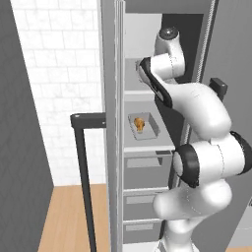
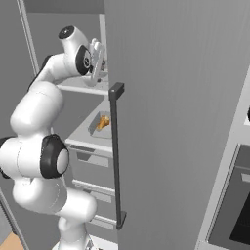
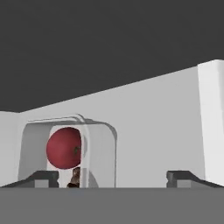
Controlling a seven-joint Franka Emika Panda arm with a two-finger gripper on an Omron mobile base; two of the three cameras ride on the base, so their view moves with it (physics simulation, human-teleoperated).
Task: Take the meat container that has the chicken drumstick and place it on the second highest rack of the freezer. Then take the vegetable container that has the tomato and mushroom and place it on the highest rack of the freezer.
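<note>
Hand view: the gripper point(image 3: 111, 177) stands open, both fingertips wide apart, before one tray point(image 3: 98, 151) holding one tomato point(image 3: 64, 148) and one mushroom point(image 3: 75, 177) on the highest rack point(image 3: 157, 131), bare shelf to its right. Left base view: one tray point(image 1: 145, 125) with one chicken drumstick point(image 1: 140, 124) sits on the second highest rack point(image 1: 147, 141) of the freezer point(image 1: 112, 123), near its front edge.

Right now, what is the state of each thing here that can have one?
freezer: door open.
gripper: open, holding nothing.
meat container: resting on the second highest rack, chicken drumstick inside.
vegetable container: set down on a shelf, tomato inside.
</note>
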